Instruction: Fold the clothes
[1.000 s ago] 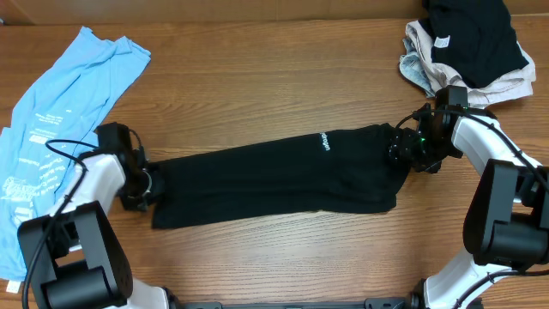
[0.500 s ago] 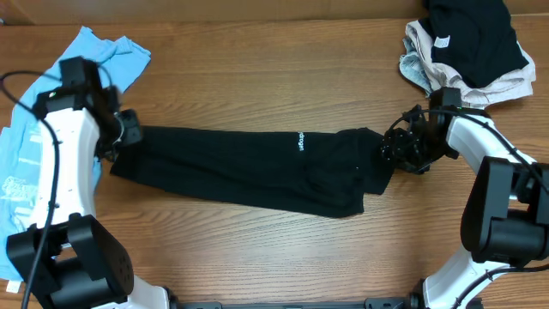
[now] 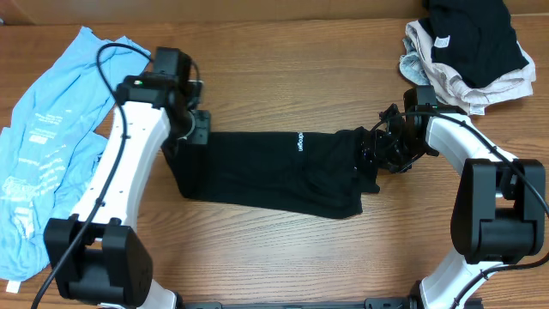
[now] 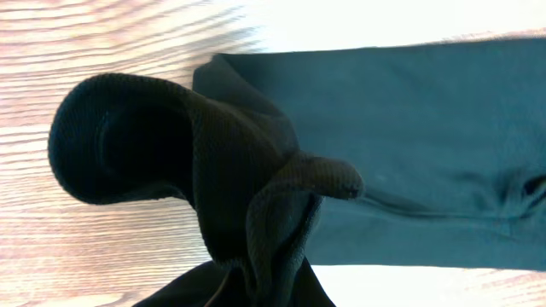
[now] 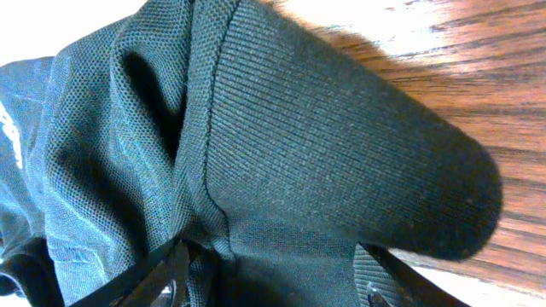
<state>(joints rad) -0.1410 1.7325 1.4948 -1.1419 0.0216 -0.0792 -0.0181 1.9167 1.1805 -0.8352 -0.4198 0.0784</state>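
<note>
Swung rightward over the table (image 3: 283, 69) by the left tool (image 3: 194, 130), which is clamped on it, the black garment (image 3: 274, 167) has been brought nearer the right tool (image 3: 377, 148) (gripping its bunched far end), so folding is judged begun.

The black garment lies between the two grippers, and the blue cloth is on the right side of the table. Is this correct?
No: the overhead view shows the blue cloth on the left side of the table. The black garment does lie between the left gripper and right gripper.
</note>
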